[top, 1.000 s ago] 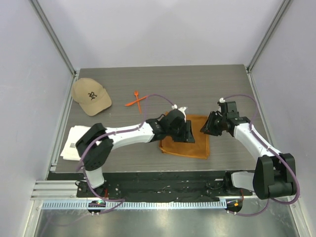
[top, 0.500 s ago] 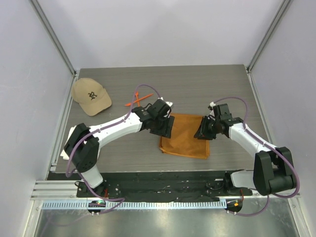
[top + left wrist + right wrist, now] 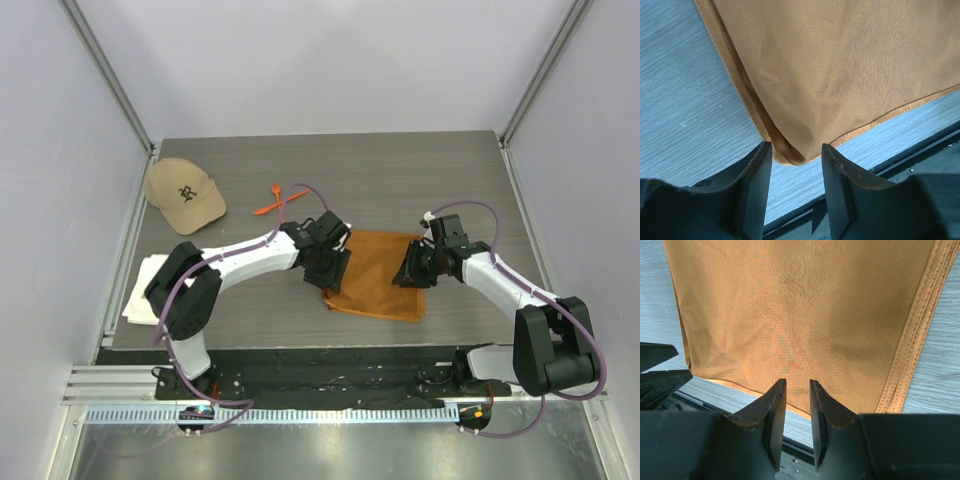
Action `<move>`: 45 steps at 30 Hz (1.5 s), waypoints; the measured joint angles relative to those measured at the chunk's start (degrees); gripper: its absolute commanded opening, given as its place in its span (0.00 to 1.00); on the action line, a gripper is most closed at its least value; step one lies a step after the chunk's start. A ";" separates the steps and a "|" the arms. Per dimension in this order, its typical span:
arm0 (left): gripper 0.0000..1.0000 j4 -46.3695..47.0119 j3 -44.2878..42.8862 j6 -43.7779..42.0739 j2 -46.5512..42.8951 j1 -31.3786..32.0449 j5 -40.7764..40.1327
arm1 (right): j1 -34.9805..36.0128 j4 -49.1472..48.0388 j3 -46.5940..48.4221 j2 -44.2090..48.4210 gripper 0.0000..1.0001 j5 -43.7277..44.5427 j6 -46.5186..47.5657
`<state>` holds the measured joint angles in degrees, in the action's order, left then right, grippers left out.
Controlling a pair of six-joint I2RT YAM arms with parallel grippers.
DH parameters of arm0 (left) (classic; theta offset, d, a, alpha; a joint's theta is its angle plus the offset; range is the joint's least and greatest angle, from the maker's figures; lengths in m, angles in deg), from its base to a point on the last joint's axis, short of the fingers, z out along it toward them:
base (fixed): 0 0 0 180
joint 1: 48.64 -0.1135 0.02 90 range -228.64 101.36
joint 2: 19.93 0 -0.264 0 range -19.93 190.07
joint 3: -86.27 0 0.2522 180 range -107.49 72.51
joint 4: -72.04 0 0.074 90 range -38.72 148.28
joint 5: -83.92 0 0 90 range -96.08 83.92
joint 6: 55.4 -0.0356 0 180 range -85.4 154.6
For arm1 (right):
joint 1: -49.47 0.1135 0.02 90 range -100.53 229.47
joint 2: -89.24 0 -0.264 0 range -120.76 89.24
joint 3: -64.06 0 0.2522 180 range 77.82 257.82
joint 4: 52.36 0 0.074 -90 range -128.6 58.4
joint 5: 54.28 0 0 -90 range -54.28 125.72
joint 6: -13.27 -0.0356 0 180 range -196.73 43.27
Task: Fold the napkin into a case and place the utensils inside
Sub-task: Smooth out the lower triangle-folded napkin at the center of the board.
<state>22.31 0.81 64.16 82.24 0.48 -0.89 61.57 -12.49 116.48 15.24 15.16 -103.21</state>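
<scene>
The rust-orange napkin (image 3: 376, 282) lies folded into a flat rectangle near the table's front edge. My left gripper (image 3: 329, 272) is at its left edge. In the left wrist view the jaws (image 3: 796, 152) stand open, with the napkin's (image 3: 840, 65) folded corner between the fingertips, unclamped. My right gripper (image 3: 411, 272) hovers over the napkin's right side. In the right wrist view its fingers (image 3: 797, 385) are a narrow gap apart above the cloth (image 3: 800, 305), with nothing between them. Two bright-orange utensils (image 3: 277, 202) lie crossed at the back left, apart from both grippers.
A tan cap (image 3: 184, 194) sits at the table's back left corner. A white towel (image 3: 146, 288) lies at the left edge. The grey table (image 3: 420, 170) ends just in front of the napkin at a black rail (image 3: 330, 370).
My left gripper has pulled back from over the napkin's middle to its left edge. My right gripper has moved in over the napkin's right side. The napkin lies much as before.
</scene>
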 measured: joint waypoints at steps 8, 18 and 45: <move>0.45 1.27 2.89 0.87 0.11 0.00 3.50 | 0.17 -0.55 0.00 0.00 0.31 -0.15 -0.02; 0.39 3.30 4.74 1.77 0.26 0.07 6.21 | 0.98 -1.03 0.00 0.00 0.31 -0.20 -0.44; 0.00 22.40 20.90 13.68 -3.54 -7.21 19.08 | 2.95 -3.43 -0.74 -2.34 0.31 -0.20 -1.03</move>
<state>44.71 21.70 77.85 78.70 -6.73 18.19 64.52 -15.92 115.73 12.90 14.97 -104.24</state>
